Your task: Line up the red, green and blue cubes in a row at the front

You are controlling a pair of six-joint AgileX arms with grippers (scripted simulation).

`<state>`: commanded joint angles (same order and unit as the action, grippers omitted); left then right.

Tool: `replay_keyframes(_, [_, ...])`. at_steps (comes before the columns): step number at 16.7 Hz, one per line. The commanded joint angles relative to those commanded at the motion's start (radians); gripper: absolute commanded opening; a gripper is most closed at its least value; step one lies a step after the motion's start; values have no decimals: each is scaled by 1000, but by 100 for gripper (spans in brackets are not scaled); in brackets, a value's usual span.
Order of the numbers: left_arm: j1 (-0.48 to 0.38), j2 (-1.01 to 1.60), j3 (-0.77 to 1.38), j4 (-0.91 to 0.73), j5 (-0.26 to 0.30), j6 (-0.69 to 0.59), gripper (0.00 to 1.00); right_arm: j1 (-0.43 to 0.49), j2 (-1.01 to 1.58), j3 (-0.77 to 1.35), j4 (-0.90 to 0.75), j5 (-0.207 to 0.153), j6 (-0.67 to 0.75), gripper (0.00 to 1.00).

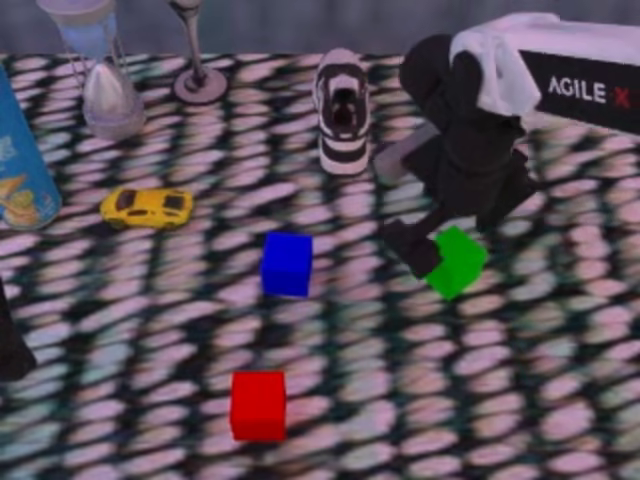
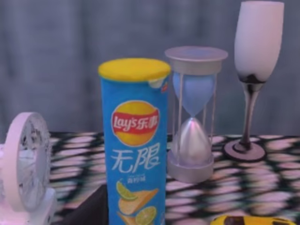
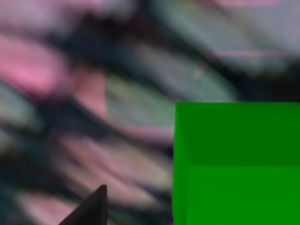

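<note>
Right gripper sat over the small matte bright-green cube, right of table centre; fingers apart, nothing clamped. Cube looked light, stiff, non-fragile w/ flat faces: best pinched across opposite sides. Left arm parked at left edge.

Top view looks down at a slant over the table. Left wrist view faces the far-left clutter, level and close. Right wrist view looks down, very near the green cube, shared with the top view.
</note>
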<state>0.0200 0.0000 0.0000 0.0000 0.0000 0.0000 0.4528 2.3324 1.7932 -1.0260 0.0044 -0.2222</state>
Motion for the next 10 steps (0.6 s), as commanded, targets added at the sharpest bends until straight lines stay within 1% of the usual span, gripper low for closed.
replay_keyframes(3, [0,0,0,0,0,0,100,2,36,-57,91,0,2,100])
replay_keyframes(7, [0,0,0,0,0,0,100,2,42,-66,103,0,2,100])
replay_keyframes(10, [0,0,0,0,0,0,100,2,42,-66,103,0,2,77])
